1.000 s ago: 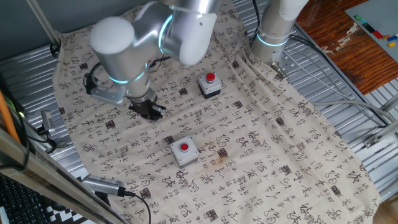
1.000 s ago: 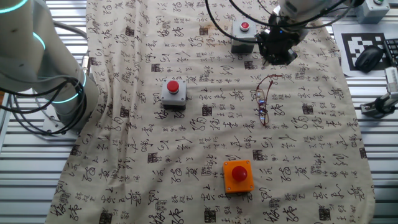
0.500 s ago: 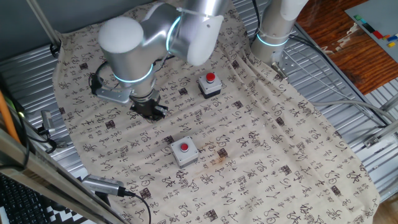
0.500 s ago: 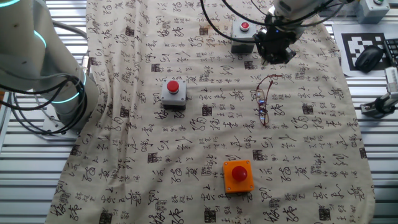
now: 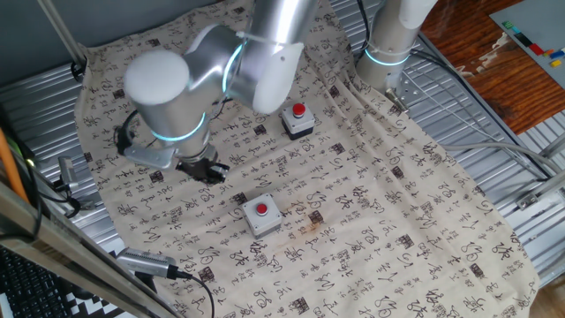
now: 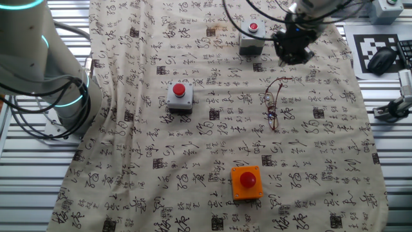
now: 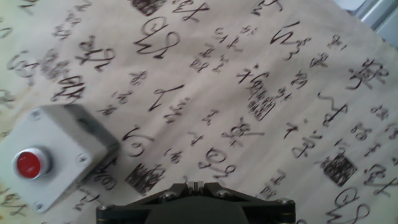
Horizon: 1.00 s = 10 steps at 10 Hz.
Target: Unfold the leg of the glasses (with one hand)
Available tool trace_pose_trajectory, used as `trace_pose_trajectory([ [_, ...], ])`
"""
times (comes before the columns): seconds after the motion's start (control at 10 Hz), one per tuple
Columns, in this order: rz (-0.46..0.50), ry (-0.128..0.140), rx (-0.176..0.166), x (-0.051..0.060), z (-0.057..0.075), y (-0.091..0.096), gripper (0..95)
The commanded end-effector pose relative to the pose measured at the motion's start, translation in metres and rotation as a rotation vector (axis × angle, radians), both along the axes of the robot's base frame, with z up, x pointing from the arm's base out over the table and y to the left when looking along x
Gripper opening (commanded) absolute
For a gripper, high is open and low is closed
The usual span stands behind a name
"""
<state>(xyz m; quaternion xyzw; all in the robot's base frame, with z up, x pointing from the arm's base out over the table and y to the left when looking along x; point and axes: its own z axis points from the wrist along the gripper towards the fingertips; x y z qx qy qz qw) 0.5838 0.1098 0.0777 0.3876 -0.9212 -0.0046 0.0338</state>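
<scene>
Although black calligraphy characters cover the whole cloth [image 6: 193,148], we cannot read any of them as words, and the only other printed marks we find are the dark square seals among them and a black-and-white square tag [image 6: 375,46] at the table's right edge in the other fixed view, partly covered by a dark computer mouse [image 6: 384,60].

We see the glasses [image 6: 275,103] only in that view: a thin reddish-brown wire frame with clear lenses, lying flat on the cloth, with one fine wire curving off at the upper end. We cannot tell whether its legs are folded or open. It lies apart from every button box, between the grey box with a red button [image 6: 179,96] on its left and the cloth's right edge, and above the orange box with a red button [image 6: 247,182].

The gripper [image 6: 293,50] hangs above the cloth just up from the glasses, apart from them, and right beside another grey box with a red button [image 6: 251,37]. Its fingers stand closed; in the hand view they show at the bottom edge, over printed cloth, with a grey box and its red button [image 7: 53,158] at the left.

In one fixed view the gripper [image 5: 203,168] is a dark shape under the silver arm [image 5: 207,75], and the glasses are hidden from us there. Two grey red-button boxes [image 5: 261,214] [image 5: 298,120] sit on the cloth.
</scene>
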Motion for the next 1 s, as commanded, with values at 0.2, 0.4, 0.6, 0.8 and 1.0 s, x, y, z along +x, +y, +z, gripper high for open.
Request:
trace_pose_trajectory([
  [0.2,0.047,-0.014,-0.027,-0.0012,-0.0034,-0.0062,0.0],
  [0.4,0.081,-0.010,-0.040,-0.0012,-0.0032,-0.0074,0.0],
  [0.6,0.070,-0.010,-0.032,-0.0012,-0.0032,-0.0074,0.0],
  [0.8,0.063,-0.011,-0.024,-0.0012,-0.0032,-0.0074,0.0],
  [1.0,0.071,-0.010,-0.038,-0.0015,-0.0039,-0.0081,0.0],
])
